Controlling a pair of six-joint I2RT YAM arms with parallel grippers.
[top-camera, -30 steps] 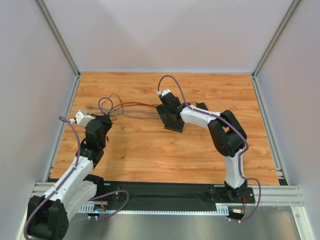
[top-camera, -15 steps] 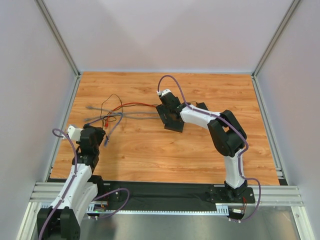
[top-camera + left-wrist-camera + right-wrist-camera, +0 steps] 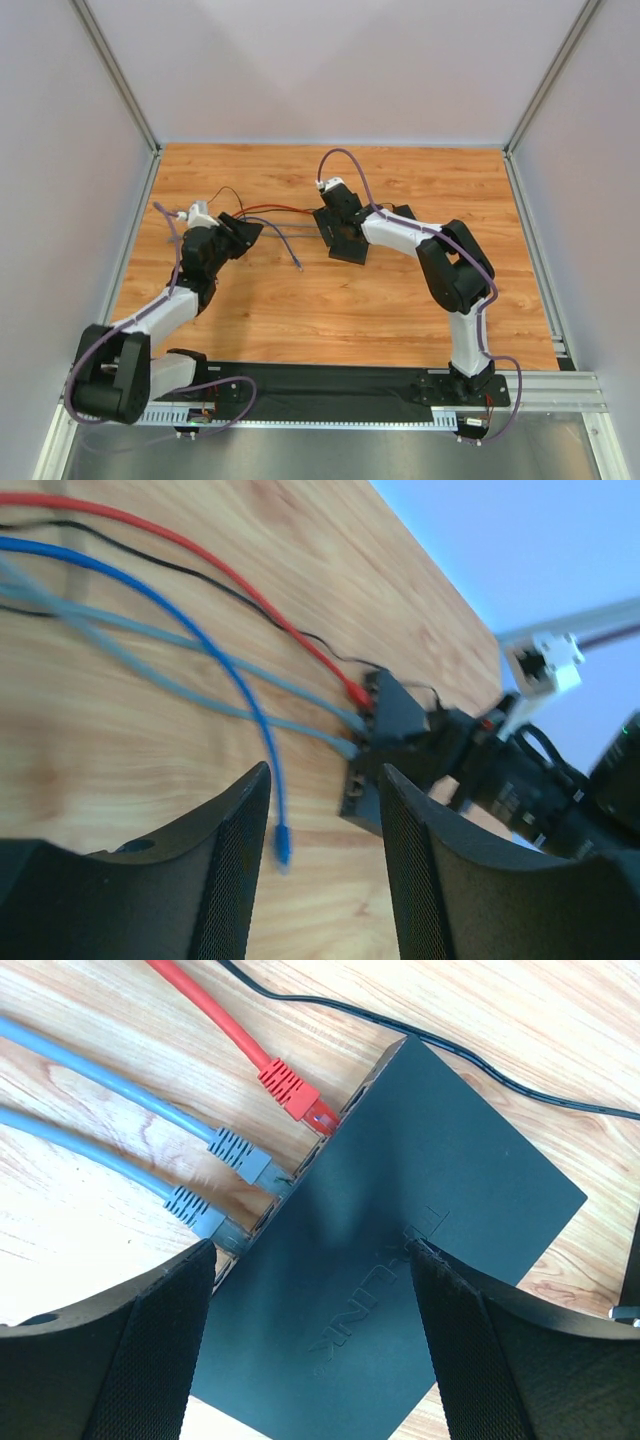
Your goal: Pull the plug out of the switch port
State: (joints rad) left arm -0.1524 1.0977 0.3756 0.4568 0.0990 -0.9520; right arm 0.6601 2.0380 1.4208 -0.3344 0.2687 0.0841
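While the right gripper (image 3: pixel 312 1250) sits over the switch (image 3: pixel 400 1190) with its fingers spread wide across the black lid, clamping nothing that we can make out, the left gripper (image 3: pixel 323 780) hangs with fingers apart and empty, short of the port edge. The switch lies near the middle of the desk (image 3: pixel 400 300), ports facing the left arm. A red plug (image 3: pixel 290 1093), a grey plug (image 3: pixel 240 1155) and a second grey plug (image 3: pixel 197 1210) are seated there, their cables running out toward the left fingers. A blue plug (image 3: pixel 283 853) lies loose on the wood. We judge the left arm the nearer puller, moving along the cables' line while the right steadies the box.
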